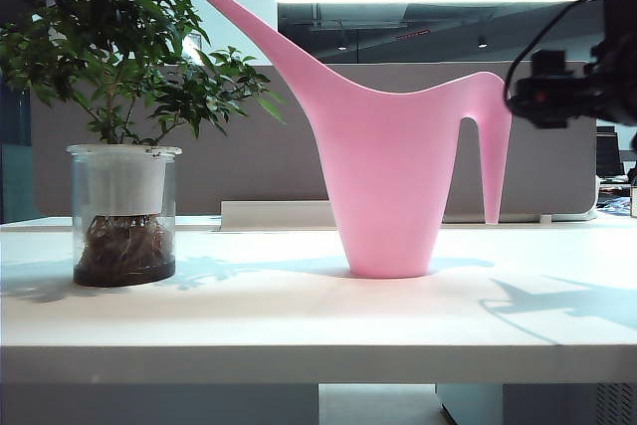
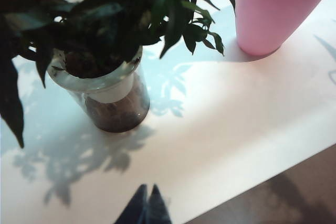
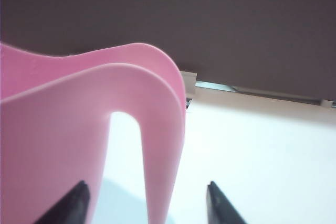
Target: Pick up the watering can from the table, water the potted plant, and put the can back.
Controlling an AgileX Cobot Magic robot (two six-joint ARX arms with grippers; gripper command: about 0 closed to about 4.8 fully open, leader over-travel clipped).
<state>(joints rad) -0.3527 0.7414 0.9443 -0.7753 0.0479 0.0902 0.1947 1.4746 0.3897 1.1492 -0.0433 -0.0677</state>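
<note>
On the right side of the white surface (image 1: 299, 316), up in the air beside the watering can (image 1: 388, 186), is the right hand (image 3: 147, 203). In the right wrist view its two dark fingers (image 3: 71, 205) are spread wide, open toward the can's thin handle (image 3: 163, 171). The handle is still ahead of the gap between them. The fingers do not touch it. In the exterior view the black right arm (image 1: 577, 87) shows at the top right, close to the top of the handle.

The left hand (image 2: 146, 208) is low in the left wrist view, over the front part of the surface near the potted plant (image 2: 105, 51). Its two dark finger tips sit pressed together and hold nothing.

The watering can is pink and smooth. It stands upright on the surface, near the middle. Its body is wide at the top and narrow at the bottom, like a cup. A long thin spout (image 1: 254, 32) slants up toward the plant. The slim handle curves over and points down, and its end stays off the surface.

The potted plant stands to the left, well apart from the can. It has dark green leaves, a clear glass pot with a white inside part, and brown roots and soil at the bottom.
</note>
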